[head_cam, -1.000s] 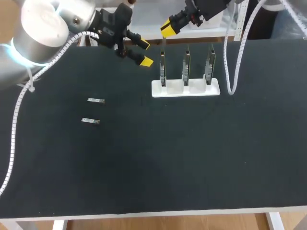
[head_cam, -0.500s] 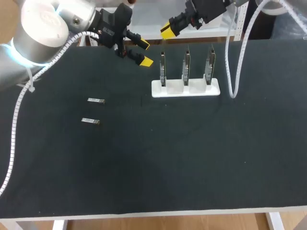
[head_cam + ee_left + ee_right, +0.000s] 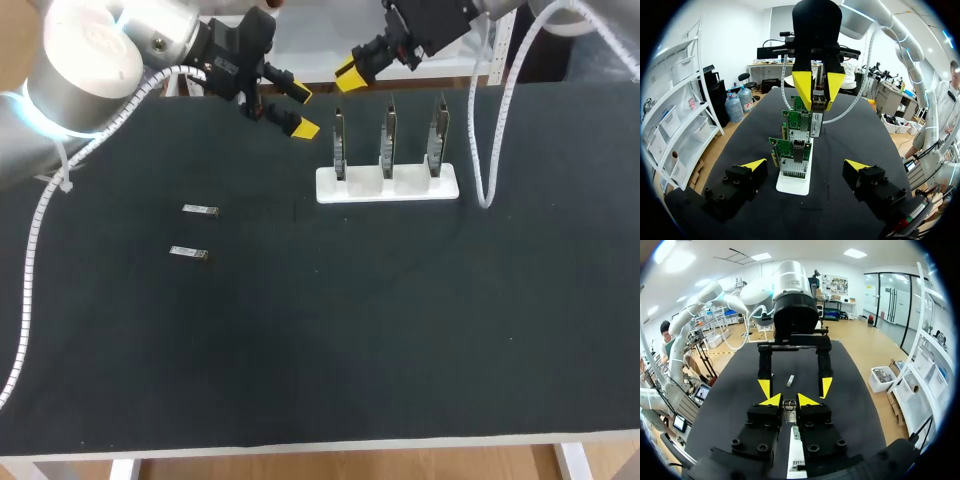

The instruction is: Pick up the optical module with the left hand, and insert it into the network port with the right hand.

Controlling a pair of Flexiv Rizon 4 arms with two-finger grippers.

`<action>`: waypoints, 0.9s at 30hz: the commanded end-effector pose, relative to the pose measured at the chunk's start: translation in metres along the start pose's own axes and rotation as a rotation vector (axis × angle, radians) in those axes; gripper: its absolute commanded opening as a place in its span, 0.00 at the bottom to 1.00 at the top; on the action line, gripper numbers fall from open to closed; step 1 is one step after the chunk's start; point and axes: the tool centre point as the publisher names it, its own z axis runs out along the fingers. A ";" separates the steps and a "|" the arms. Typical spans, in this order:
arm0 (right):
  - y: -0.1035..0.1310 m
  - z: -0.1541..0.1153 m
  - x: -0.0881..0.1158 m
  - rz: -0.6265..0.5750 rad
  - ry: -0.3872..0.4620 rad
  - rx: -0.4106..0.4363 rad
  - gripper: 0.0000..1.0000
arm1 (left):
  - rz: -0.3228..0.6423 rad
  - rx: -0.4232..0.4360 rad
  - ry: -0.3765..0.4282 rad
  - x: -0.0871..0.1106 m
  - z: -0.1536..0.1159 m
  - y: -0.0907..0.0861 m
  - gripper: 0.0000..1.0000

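Optical module [image 3: 815,122]: slim rectangular metal bar, pinched in right hand [image 3: 817,96].

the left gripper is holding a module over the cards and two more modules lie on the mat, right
No, the right gripper holds that module, not the left. The left wrist view shows it shut on the module over the cards; the left gripper is open and empty. Two more modules do lie on the mat.

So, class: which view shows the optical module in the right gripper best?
The left wrist view: the optical module shows at nearly full length, clamped in the right gripper. The right wrist view shows only its end between the fingertips. In the head view it is too small to tell.
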 end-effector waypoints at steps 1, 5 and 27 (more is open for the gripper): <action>-0.013 0.002 -0.002 -0.005 0.011 -0.033 0.00 | 0.000 0.002 0.002 0.000 0.000 0.001 1.00; -0.018 0.001 -0.003 -0.007 0.012 -0.038 0.00 | 0.000 0.002 0.002 0.000 0.000 0.001 1.00; -0.020 0.005 0.001 0.016 0.011 -0.036 0.00 | 0.000 0.002 0.002 0.000 0.000 0.001 1.00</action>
